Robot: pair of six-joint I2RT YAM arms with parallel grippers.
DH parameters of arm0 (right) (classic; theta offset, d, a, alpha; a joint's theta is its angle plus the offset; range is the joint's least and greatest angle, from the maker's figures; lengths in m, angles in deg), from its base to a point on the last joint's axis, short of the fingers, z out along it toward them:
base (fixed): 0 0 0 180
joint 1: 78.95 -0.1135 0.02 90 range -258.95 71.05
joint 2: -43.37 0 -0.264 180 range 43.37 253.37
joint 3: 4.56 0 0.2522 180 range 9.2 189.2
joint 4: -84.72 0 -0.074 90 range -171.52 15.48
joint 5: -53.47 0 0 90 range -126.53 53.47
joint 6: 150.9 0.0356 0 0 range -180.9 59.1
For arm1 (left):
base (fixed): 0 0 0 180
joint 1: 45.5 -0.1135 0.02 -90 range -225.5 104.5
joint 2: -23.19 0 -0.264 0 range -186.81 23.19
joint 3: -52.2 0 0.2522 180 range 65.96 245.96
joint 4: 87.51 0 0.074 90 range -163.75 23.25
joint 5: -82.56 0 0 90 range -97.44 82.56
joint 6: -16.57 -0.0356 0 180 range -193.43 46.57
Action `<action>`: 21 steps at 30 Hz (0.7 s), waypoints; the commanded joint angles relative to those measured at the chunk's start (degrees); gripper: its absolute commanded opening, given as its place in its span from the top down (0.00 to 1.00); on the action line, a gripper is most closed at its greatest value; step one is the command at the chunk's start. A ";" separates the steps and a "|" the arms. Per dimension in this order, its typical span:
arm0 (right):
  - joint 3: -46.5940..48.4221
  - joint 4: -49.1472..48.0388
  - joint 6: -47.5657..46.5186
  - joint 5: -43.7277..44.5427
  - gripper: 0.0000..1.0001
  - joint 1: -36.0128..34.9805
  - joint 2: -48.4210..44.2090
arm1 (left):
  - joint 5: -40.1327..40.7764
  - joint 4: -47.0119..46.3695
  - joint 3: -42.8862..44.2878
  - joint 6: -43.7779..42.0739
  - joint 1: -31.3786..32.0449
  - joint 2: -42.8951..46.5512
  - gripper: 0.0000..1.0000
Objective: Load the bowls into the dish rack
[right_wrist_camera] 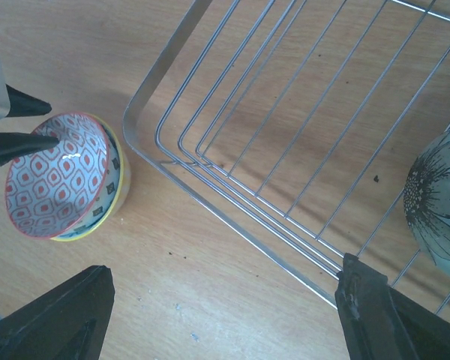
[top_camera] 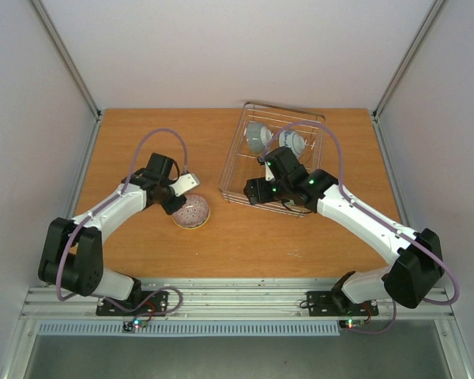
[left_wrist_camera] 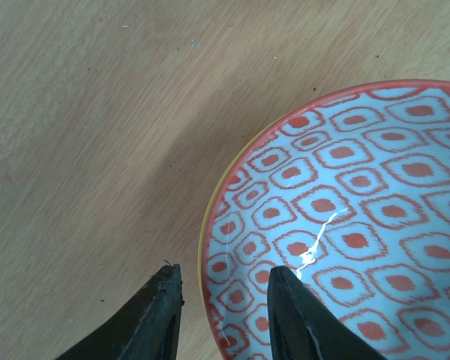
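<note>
Left tool (left_wrist_camera: pixel 223 268), closest to its lens, straddles the rim of the red-patterned bowl (left_wrist_camera: pixel 345 225), fingers narrowly parted, not pinching it. Only the overhead view shows the bench (top_camera: pixel 142 134) and the whole dish rack (top_camera: pixel 238 162), with two pale bowls (top_camera: pixel 259 136) at its far end. The red-patterned bowl sits just left of the rack. Right tool (right_wrist_camera: pixel 223 264) gapes wide above the rack's near edge.

Pale white walls (top_camera: pixel 221 47) enclose a light wooden table (top_camera: pixel 142 134), evenly lit.
</note>
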 commanded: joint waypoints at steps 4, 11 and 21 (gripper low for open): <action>-0.60 -1.06 0.60 -0.98 0.18 -0.49 0.56 | -0.24 -2.34 -0.49 0.88 -0.25 -1.72 0.67; -0.69 -1.28 0.60 -1.44 0.18 -0.53 0.91 | -0.14 -2.46 -0.47 1.20 -0.26 -1.73 0.72; -0.82 -1.42 0.68 -1.64 0.18 -0.64 0.83 | 0.03 -2.40 -0.92 1.16 -0.27 -1.05 0.98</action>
